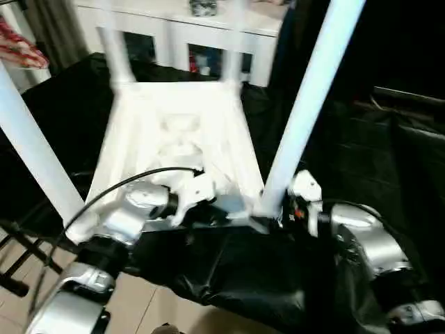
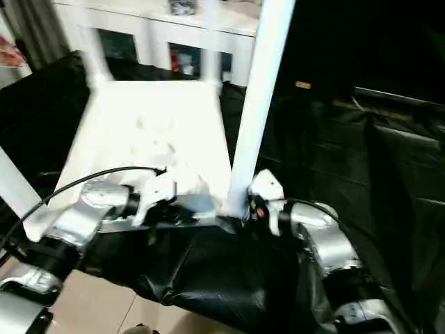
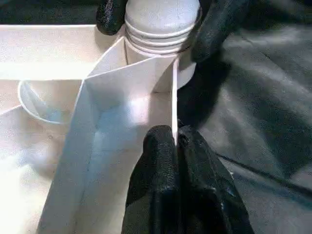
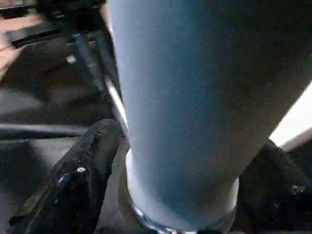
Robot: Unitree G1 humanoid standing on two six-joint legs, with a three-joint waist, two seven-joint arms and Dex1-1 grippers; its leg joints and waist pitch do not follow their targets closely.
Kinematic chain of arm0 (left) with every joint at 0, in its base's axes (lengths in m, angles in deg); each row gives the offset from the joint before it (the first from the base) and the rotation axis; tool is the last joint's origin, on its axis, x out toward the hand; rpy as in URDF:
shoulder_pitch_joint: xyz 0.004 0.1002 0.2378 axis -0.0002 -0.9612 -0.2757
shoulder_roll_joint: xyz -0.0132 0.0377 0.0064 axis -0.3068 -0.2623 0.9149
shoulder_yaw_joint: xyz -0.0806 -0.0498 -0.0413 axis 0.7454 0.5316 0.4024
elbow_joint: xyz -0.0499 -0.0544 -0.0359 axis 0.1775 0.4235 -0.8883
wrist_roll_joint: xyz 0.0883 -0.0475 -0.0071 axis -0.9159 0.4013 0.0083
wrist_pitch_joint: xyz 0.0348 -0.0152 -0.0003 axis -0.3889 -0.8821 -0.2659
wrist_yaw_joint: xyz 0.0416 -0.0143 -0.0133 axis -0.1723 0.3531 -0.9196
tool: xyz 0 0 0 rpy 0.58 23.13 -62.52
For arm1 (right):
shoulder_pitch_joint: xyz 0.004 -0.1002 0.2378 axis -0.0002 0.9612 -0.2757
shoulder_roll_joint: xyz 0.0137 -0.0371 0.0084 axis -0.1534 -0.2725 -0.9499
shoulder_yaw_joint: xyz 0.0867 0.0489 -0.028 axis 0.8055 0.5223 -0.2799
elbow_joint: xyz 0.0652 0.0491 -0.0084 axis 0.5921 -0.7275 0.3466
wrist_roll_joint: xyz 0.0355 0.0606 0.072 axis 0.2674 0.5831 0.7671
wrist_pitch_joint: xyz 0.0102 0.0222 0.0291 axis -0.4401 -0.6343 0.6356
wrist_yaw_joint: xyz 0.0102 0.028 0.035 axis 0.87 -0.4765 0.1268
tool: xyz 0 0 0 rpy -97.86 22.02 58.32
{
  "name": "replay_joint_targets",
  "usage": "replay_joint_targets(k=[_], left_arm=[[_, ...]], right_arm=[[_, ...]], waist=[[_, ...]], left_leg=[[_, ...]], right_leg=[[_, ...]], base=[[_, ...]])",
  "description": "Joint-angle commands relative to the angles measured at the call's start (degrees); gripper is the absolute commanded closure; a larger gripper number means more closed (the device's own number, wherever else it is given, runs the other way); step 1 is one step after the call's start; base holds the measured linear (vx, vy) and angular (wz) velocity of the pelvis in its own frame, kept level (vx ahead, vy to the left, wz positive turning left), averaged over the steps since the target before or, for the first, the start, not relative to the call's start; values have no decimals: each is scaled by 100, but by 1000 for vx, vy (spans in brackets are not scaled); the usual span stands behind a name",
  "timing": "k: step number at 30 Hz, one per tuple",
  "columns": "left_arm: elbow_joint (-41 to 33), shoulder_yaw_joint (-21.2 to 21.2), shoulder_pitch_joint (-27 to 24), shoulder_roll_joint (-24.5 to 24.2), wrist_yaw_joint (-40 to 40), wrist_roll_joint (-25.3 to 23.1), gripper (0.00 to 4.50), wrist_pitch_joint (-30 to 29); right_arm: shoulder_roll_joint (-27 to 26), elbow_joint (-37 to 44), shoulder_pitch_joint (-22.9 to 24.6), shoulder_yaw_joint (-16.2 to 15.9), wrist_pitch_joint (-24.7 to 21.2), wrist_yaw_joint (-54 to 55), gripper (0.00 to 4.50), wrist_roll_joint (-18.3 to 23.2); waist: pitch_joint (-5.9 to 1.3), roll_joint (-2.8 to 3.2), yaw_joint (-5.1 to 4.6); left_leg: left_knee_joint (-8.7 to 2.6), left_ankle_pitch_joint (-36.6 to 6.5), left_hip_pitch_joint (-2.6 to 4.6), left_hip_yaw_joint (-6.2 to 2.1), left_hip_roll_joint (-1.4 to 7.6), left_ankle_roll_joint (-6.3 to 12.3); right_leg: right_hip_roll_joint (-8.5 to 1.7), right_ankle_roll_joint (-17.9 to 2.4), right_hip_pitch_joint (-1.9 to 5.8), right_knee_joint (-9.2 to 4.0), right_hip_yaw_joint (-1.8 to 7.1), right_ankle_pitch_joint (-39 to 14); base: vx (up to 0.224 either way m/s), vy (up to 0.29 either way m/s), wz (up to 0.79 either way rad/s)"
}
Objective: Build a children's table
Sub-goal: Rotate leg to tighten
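Left gripper (image 3: 173,141) pinches the tabletop (image 1: 177,132) rim; right gripper (image 4: 190,175), clasping the near right leg (image 1: 306,104), should twist it straight into the socket

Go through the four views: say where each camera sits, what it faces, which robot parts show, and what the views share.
Left eye view: on the head, facing forward and down at the upturned table top; both silver forearms show.
Right eye view: beside it, same scene.
Left wrist view: along the left gripper, fingers pinching the rim of the table top.
Right wrist view: along the right gripper, fingers on either side of the near right leg.
Shared: that leg and the right gripper's fingertips also show in the left wrist view.
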Motion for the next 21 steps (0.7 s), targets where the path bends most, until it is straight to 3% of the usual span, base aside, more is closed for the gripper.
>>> replay_joint_targets(k=[1,3,5,14,21], left_arm=[[-197,-126,32,64,125,119,450,165],[-156,-128,55,33,167,124,450,213],[-114,-118,82,8,247,139,450,254],[-79,-115,124,-46,361,179,450,280],[-11,26,126,122,-134,153,450,152]], right_arm=[[53,184,16,-307,-49,-412,89,50],[125,191,-1,-382,-52,-560,89,18],[170,203,-24,-415,-88,-692,121,15],[169,255,-37,-448,-135,-797,172,68],[-123,237,126,-227,-139,-208,180,94]], waist=[[-313,-18,4],[-321,-19,44],[-326,-21,63],[-342,-14,76],[-336,-6,71]], left_leg=[[-326,-1355,60,-16,180,290],[-319,-1327,66,-15,181,275],[-314,-1274,59,-15,177,282],[-300,-1148,41,-19,172,289],[-308,-1198,43,-22,174,242]], right_leg=[[-460,-1047,282,-447,267,-1188],[-462,-1018,278,-441,273,-1170],[-461,-1033,282,-432,270,-1108],[-457,-1095,297,-398,258,-854],[-460,-1076,289,-406,260,-916]], base=[[0,0,0],[0,0,0],[0,0,0],[0,0,0],[0,0,0]])
